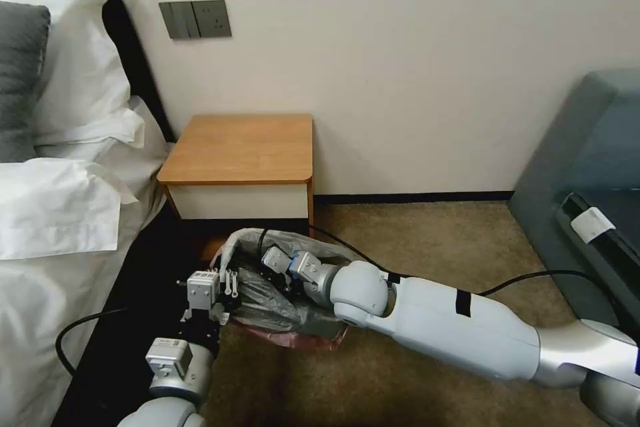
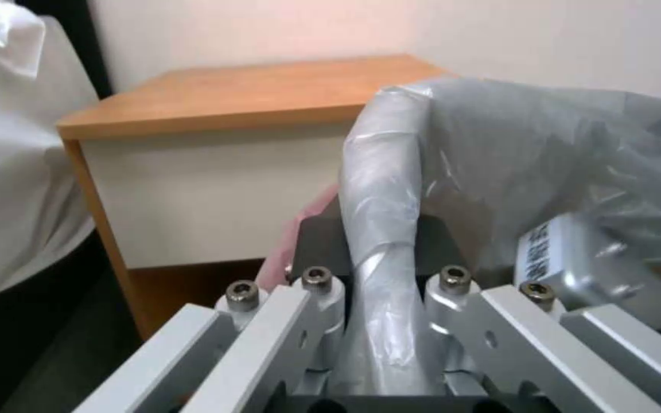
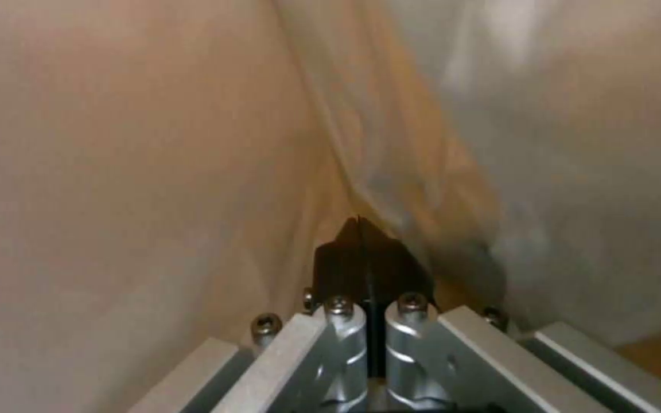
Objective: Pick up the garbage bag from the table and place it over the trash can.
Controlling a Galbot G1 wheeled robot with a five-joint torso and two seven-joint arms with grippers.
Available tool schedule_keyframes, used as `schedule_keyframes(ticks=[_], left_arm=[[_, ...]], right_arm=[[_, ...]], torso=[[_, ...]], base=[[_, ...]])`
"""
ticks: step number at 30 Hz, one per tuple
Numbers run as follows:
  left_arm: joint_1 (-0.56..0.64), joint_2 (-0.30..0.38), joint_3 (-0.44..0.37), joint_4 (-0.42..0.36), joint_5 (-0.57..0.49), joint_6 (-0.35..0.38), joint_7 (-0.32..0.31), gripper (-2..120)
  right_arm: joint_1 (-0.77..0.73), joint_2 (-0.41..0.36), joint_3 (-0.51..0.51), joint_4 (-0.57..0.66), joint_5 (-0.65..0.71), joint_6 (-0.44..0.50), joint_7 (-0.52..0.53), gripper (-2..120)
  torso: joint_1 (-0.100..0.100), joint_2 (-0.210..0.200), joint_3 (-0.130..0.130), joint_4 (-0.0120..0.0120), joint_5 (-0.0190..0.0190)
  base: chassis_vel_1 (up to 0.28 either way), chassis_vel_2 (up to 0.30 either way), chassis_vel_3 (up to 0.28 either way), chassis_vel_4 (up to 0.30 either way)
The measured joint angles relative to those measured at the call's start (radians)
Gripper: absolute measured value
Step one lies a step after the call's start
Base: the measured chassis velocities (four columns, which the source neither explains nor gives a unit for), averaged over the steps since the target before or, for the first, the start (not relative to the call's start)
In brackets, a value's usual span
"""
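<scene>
- The left hand (image 1: pixel 223 290) sits low, nearest the robot, beside the bed's (image 1: pixel 40 227) dark side, clenched on a twisted strip of the garbage bag (image 1: pixel 267 297); in the left wrist view that strip (image 2: pixel 380 269) runs between its dark pads (image 2: pixel 319 241)
- The right hand (image 3: pixel 361 241) reaches in from the right across the carpet (image 1: pixel 427 240); its dark fingertips meet, closed, with the bag's film pressed all around them, and I cannot tell whether film is caught between them
- The garbage bag is spread between the two hands, low in front of the counter (image 1: pixel 243 147), the trash can's pinkish-red side showing below it
- The rest of the trash can's outline cannot be made out under the bag
- The counter's top is bare, its front edge just behind the bag; the white drawer front (image 1: pixel 240 201) faces the hands
- Open carpet lies to the right, with a black cable (image 1: pixel 540 275) trailing over it
- A grey upholstered piece (image 1: pixel 587 167) closes the far right
- Pillows (image 1: pixel 73 53) and a wall switch plate (image 1: pixel 195 19) stand farthest back
</scene>
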Motion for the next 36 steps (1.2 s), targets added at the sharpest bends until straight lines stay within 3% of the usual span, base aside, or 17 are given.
schedule_keyframes(ticks=[12, 21, 27, 29, 30, 35, 36], left_arm=[[0.004, -0.006, 0.016, 0.004, 0.029, 0.001, 0.000, 9], [-0.010, -0.004, -0.028, 0.018, -0.029, 0.007, -0.011, 9], [-0.016, -0.009, -0.047, 0.021, -0.079, 0.029, -0.029, 9], [-0.021, -0.009, -0.058, 0.021, -0.123, 0.061, -0.047, 9], [-0.021, -0.009, -0.058, 0.021, -0.123, 0.061, -0.047, 9], [-0.033, -0.002, -0.067, 0.015, -0.245, 0.154, -0.089, 9], [-0.033, -0.002, -0.067, 0.015, -0.245, 0.154, -0.089, 9]], right_arm=[[-0.002, 0.010, -0.005, -0.012, -0.012, 0.001, -0.001, 0], [-0.092, -0.076, 0.076, 0.120, -0.015, 0.017, 0.000, 0], [-0.216, -0.199, 0.217, 0.253, -0.040, 0.052, -0.023, 0], [-0.318, -0.272, 0.336, 0.330, -0.056, 0.081, -0.043, 0], [-0.318, -0.272, 0.336, 0.330, -0.056, 0.081, -0.043, 0], [-0.550, -0.363, 0.561, 0.477, -0.097, 0.179, -0.078, 0], [-0.550, -0.363, 0.561, 0.477, -0.097, 0.179, -0.078, 0]], torso=[[0.000, 0.000, 0.000, 0.0001, -0.0001], [0.000, 0.000, 0.000, 0.0001, 0.0001], [0.000, 0.000, 0.000, 0.0000, 0.0002], [0.000, 0.000, 0.000, 0.0000, 0.0001], [0.000, 0.000, 0.000, 0.0000, 0.0001], [0.000, 0.000, 0.000, -0.0001, 0.0002], [0.000, 0.000, 0.000, -0.0001, 0.0002]], base=[[0.000, 0.000, 0.000, 0.000], [0.000, 0.000, 0.000, 0.000], [0.000, 0.000, 0.000, 0.000], [0.000, 0.000, 0.000, 0.000], [0.000, 0.000, 0.000, 0.000], [0.000, 0.000, 0.000, 0.000], [0.000, 0.000, 0.000, 0.000]])
